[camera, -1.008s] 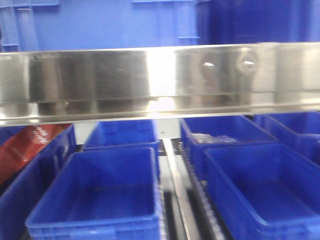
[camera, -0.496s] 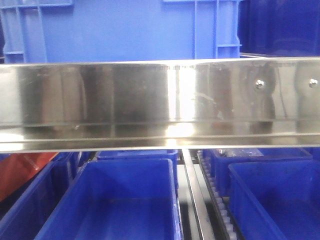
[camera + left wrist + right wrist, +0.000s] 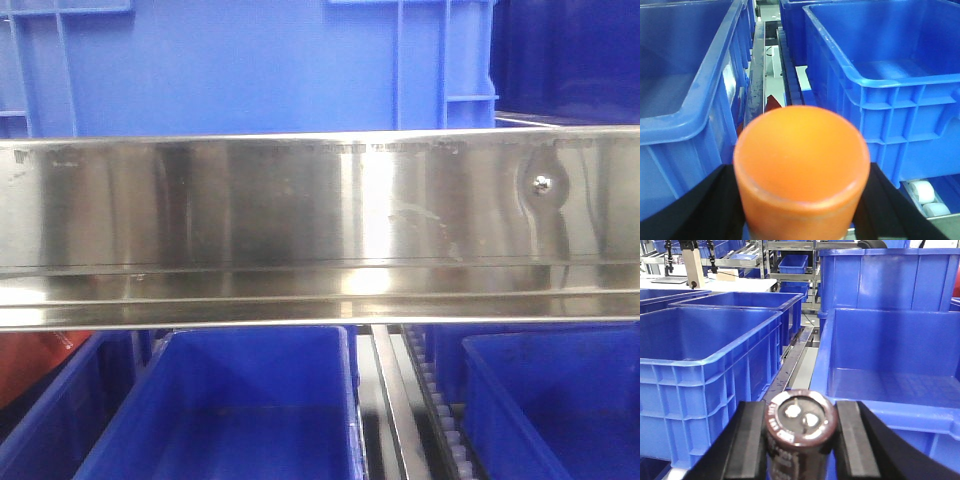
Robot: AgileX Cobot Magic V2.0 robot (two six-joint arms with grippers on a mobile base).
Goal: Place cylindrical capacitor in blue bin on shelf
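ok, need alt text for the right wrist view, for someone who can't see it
The right gripper holds the cylindrical capacitor between its black fingers at bottom centre, its top end toward the camera. Ahead are an open blue bin on the left and another blue bin on the right, with a shelf rail running between them.

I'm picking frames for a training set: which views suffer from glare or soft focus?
Front view: the shelf rail mirrors a bright glare streak across its middle, and the blue bins below look slightly soft. Left wrist view: the orange cap sits very close and looks soft. Right wrist view: evenly lit, the cylindrical capacitor fairly sharp, no glare.
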